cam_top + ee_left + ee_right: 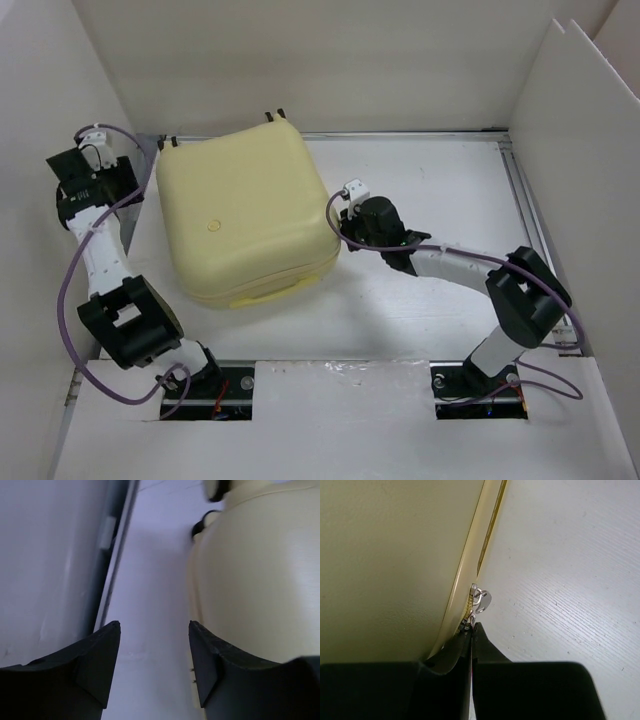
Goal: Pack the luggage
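The closed pale yellow suitcase (250, 215) lies toward the far left corner of the table (440, 190), its wheels (217, 487) blurred and cut off in our left wrist view. Our left gripper (155, 626) stands parted and empty just beside its left side. Our right gripper (471, 630) is clenched at the zipper pulls (481, 599) on its right seam; whether it pinches one, we cannot tell.

Bright, even light; luggage (260, 580) blurry in L wrist cam.

Luggage wheel (216, 487) blurred, edge-cropped
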`<state>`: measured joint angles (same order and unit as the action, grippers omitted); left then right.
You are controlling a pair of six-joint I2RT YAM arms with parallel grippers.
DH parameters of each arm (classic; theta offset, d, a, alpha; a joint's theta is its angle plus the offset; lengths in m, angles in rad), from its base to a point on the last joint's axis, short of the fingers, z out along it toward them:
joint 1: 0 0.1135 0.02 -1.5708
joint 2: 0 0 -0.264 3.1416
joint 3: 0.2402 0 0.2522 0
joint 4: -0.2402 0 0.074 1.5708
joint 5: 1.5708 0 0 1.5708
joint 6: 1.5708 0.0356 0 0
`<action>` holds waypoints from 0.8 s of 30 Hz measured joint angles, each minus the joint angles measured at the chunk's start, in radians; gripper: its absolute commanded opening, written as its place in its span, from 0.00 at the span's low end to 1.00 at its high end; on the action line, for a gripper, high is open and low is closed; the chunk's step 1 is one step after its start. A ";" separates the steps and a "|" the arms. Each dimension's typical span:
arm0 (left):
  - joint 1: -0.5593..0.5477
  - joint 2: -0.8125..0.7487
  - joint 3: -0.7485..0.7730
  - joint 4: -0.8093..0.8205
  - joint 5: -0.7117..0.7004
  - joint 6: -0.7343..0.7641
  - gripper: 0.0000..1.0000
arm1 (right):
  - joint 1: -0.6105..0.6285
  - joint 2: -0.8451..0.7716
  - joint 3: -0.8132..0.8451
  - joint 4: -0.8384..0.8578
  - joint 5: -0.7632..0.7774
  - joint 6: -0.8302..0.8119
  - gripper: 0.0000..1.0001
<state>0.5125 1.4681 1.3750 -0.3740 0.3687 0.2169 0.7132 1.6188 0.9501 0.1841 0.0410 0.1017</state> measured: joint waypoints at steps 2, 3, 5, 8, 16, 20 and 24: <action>0.034 0.023 -0.010 -0.019 -0.048 -0.014 0.50 | -0.002 0.005 0.000 0.008 -0.011 0.002 0.00; 0.034 0.038 -0.022 -0.027 -0.068 -0.021 0.50 | -0.003 0.007 0.000 0.012 -0.014 0.003 0.00; 0.021 0.064 -0.063 -0.028 -0.090 -0.026 0.49 | -0.006 0.011 0.000 0.019 -0.022 0.011 0.00; -0.016 0.129 -0.147 -0.025 -0.121 -0.025 0.47 | -0.008 0.012 -0.008 0.036 -0.023 0.026 0.00; -0.183 0.261 -0.143 0.007 -0.296 0.007 0.50 | -0.032 -0.029 -0.094 0.110 0.011 0.097 0.00; -0.326 0.372 0.009 -0.013 -0.291 0.003 0.53 | -0.061 -0.130 -0.184 0.092 0.084 0.131 0.00; -0.459 0.478 0.153 -0.004 -0.232 -0.002 0.53 | -0.120 -0.214 -0.250 0.057 0.137 0.153 0.00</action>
<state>0.0540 1.9457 1.5276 -0.3779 0.1364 0.2153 0.5930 1.4052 0.6998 0.2413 0.1783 0.2546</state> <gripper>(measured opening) 0.515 0.033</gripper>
